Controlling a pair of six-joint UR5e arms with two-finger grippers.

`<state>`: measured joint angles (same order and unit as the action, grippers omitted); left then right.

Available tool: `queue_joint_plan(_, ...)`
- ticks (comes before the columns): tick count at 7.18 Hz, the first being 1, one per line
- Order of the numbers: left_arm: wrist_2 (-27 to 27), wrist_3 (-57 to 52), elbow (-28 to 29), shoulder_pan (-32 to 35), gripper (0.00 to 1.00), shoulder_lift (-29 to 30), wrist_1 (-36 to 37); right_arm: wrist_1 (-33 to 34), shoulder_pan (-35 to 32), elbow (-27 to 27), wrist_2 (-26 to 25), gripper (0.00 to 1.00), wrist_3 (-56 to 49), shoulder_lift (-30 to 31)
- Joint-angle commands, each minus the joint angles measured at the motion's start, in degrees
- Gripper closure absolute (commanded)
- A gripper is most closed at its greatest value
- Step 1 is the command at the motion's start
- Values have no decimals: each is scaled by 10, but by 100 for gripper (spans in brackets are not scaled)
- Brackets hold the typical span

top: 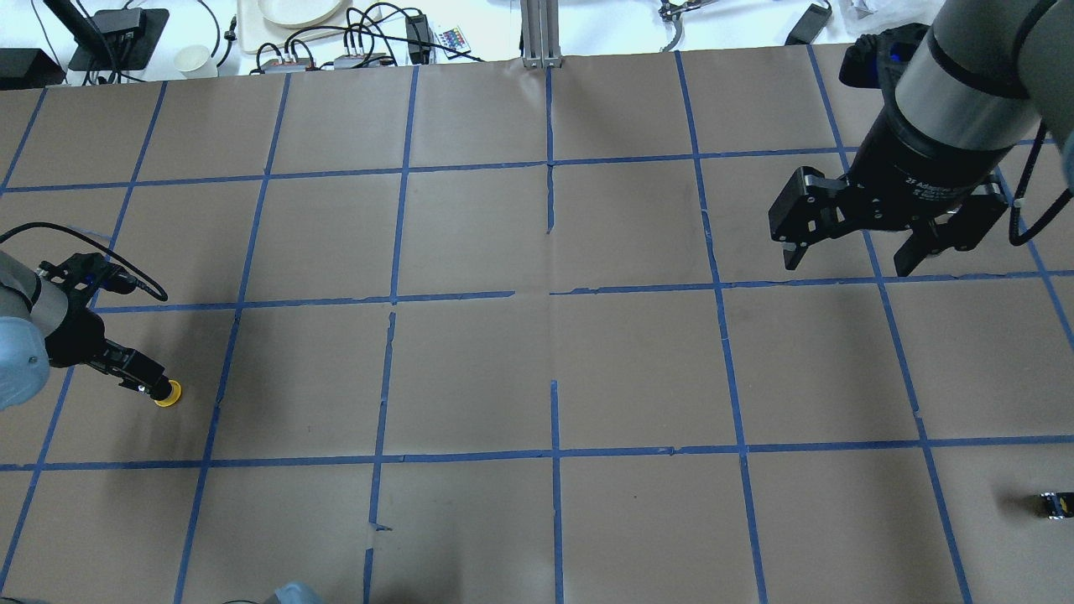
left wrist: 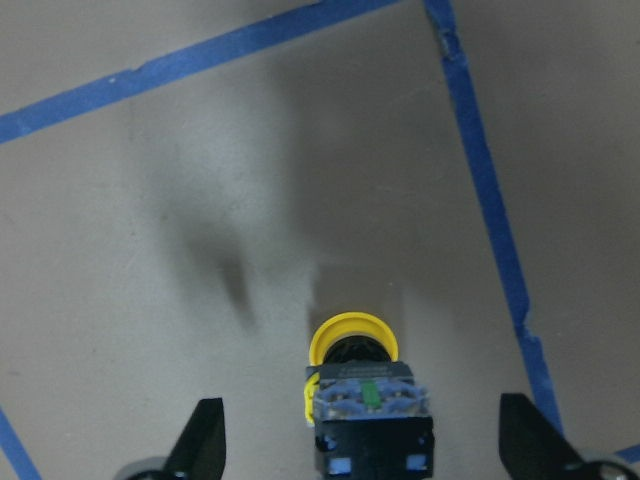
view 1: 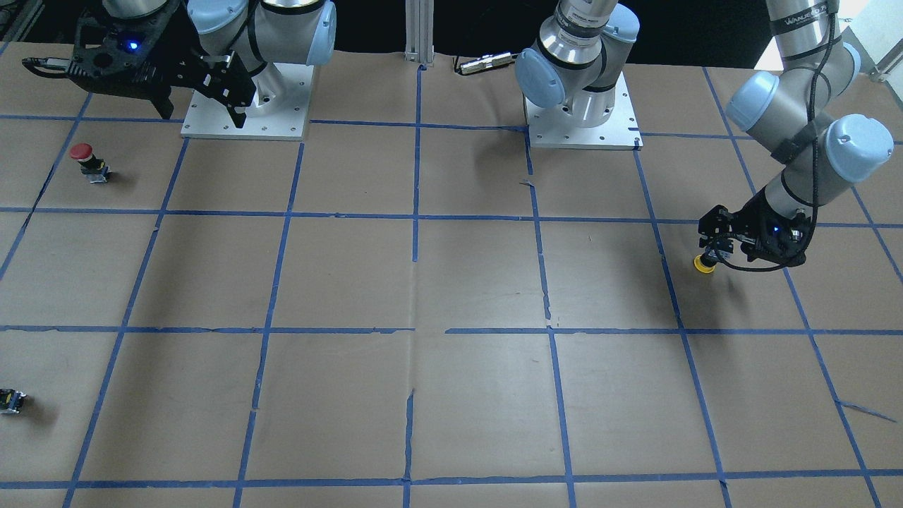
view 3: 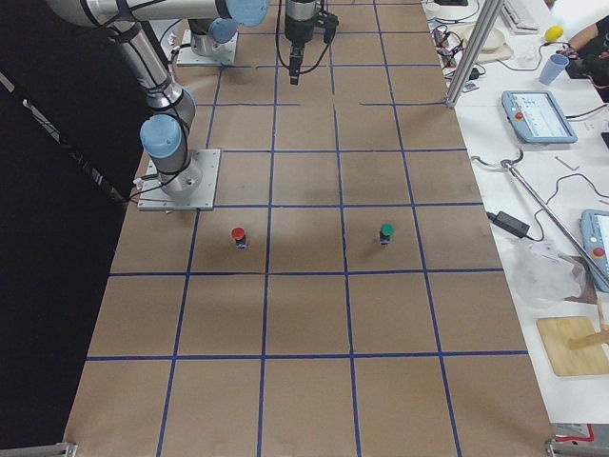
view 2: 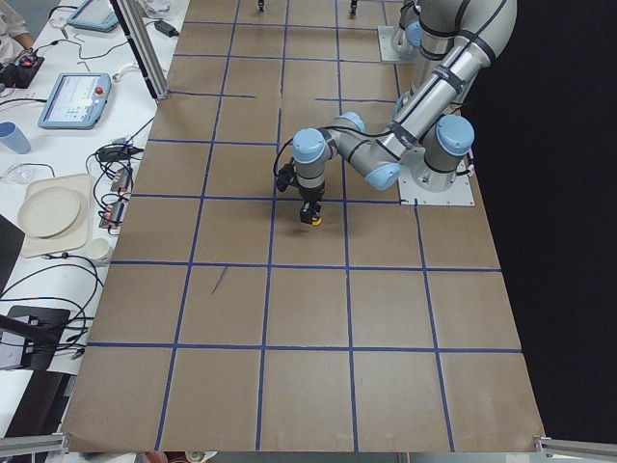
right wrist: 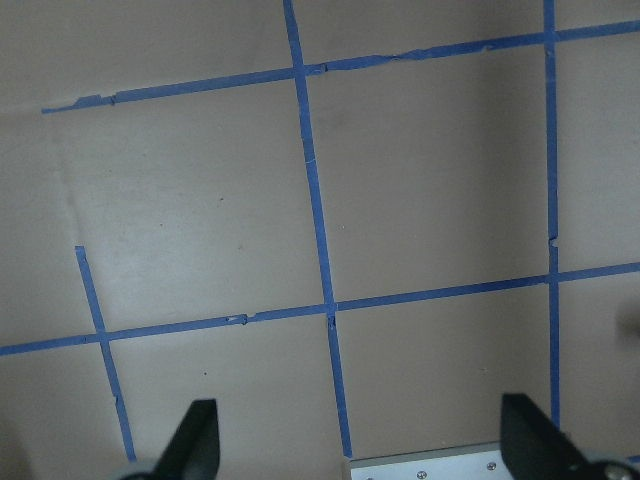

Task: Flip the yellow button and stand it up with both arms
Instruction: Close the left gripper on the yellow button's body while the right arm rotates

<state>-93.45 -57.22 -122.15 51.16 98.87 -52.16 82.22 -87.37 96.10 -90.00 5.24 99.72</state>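
Observation:
The yellow button (view 1: 705, 262) lies on the brown paper at the robot's far left, and it also shows in the overhead view (top: 169, 394). In the left wrist view its yellow cap (left wrist: 352, 339) points away from the camera and its black, grey-ended body points at the palm. My left gripper (left wrist: 365, 440) is open and low over the table, with one finger on each side of the button and not touching it. My right gripper (top: 847, 264) is open, empty and high above the table at the far right, near its base (view 1: 203, 113).
A red-capped button (view 1: 85, 159) stands near the right arm's base plate (view 1: 282, 127). A green-capped button (view 3: 385, 231) stands two squares over from it. The small dark block with a yellow spot (top: 1054, 503) by the overhead view's right edge is the red-capped button's body. Blue tape marks a grid.

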Motion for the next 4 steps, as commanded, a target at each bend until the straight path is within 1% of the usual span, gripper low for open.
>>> queue_joint_plan(1,-3,1,-7,0,10,-2,2,-10,0,0,3,0,135,-2)
queue_joint_plan(2,-3,5,-10,1,10,-8,0,-11,0,-4,20,0,212,-4)
queue_joint_plan(3,-4,7,-10,2,11,-13,0,-10,2,-7,63,0,271,-5)
queue_joint_plan(4,-3,7,-11,2,23,-12,1,-11,2,-11,89,0,355,-6)
